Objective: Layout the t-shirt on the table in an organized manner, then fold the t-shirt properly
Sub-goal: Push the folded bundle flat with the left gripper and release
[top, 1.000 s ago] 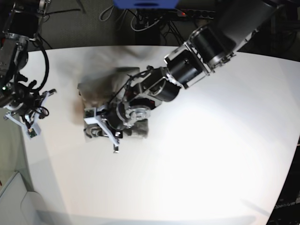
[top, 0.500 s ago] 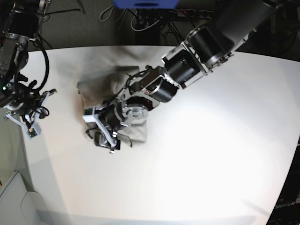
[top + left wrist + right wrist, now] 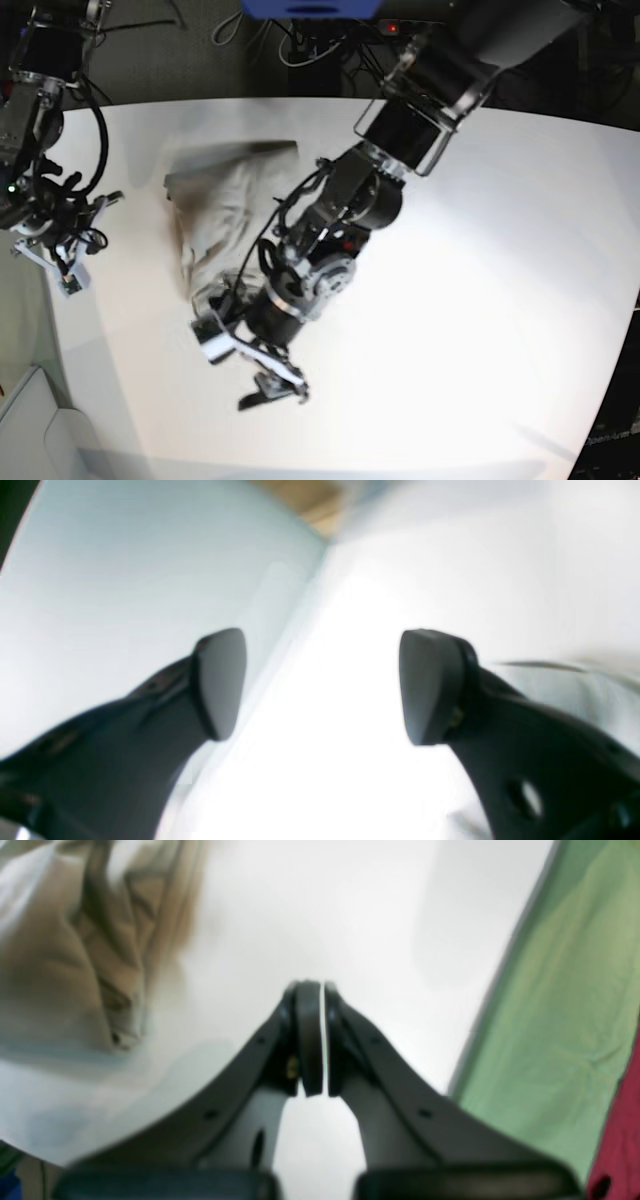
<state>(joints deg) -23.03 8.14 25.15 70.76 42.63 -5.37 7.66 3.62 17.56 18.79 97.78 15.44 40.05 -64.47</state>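
Observation:
The t-shirt (image 3: 222,222) lies bunched and wrinkled on the left half of the white table (image 3: 480,300). My left gripper (image 3: 243,372) hangs just in front of the shirt's near edge, over bare table. In the left wrist view that gripper (image 3: 325,685) is open with only bright table (image 3: 350,655) between its pads. My right gripper (image 3: 62,262) sits at the table's left edge, apart from the shirt. Seen from the right wrist, it (image 3: 322,1040) is shut on nothing, and the shirt (image 3: 75,940) lies blurred at the upper left.
Beyond the table's far edge run cables and a power strip (image 3: 420,30), beside a blue object (image 3: 310,8). A green surface (image 3: 575,990) borders the table's edge near my right gripper, with something red (image 3: 620,1140) past it.
My left gripper has opened, let go of the t-shirt and pulled away toward the table's front. The shirt now lies a little more spread out. The right arm has stayed put.

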